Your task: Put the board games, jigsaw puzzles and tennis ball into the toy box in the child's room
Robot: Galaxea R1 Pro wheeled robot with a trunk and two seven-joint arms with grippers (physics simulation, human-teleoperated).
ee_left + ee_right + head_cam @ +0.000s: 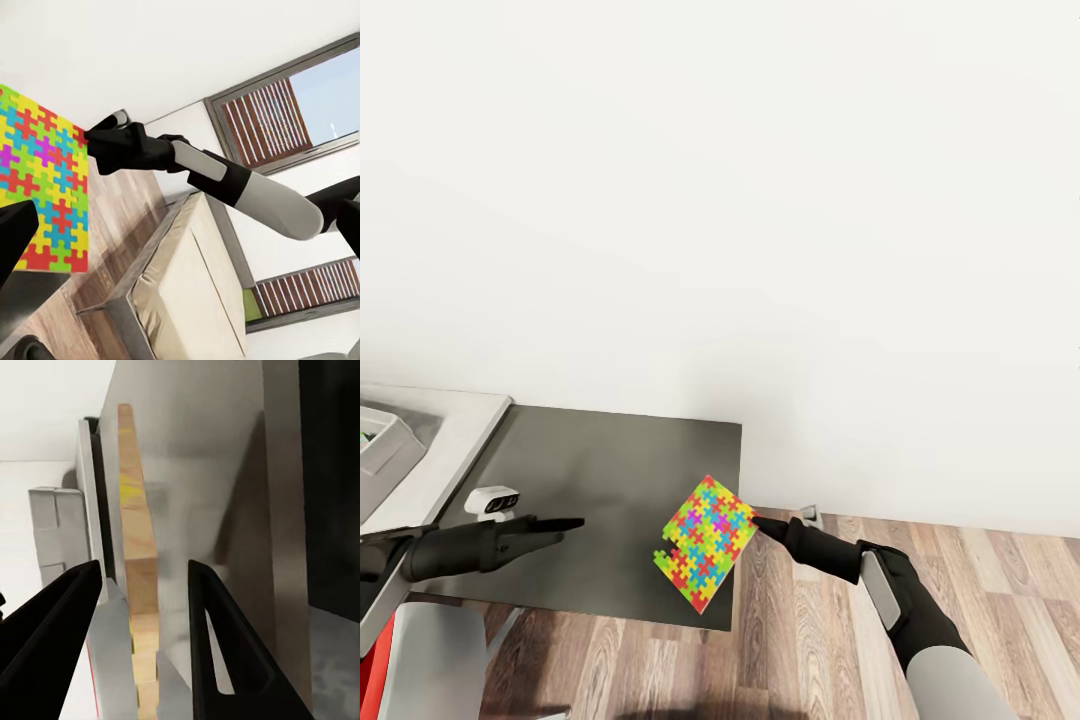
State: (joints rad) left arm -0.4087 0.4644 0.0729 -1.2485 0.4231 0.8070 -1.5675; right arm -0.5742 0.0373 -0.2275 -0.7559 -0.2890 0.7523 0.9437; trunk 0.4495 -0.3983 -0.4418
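One jigsaw puzzle [706,541] is here — bright, with many colors. It is up in the air over the near right corner of the dark table [610,470]. The right gripper [758,522] pinches its edge between its jaws. The left gripper [572,523] hangs over the table too — its jaws look wide open. One gray box [382,450] sits at the far left; I cannot tell what is inside.
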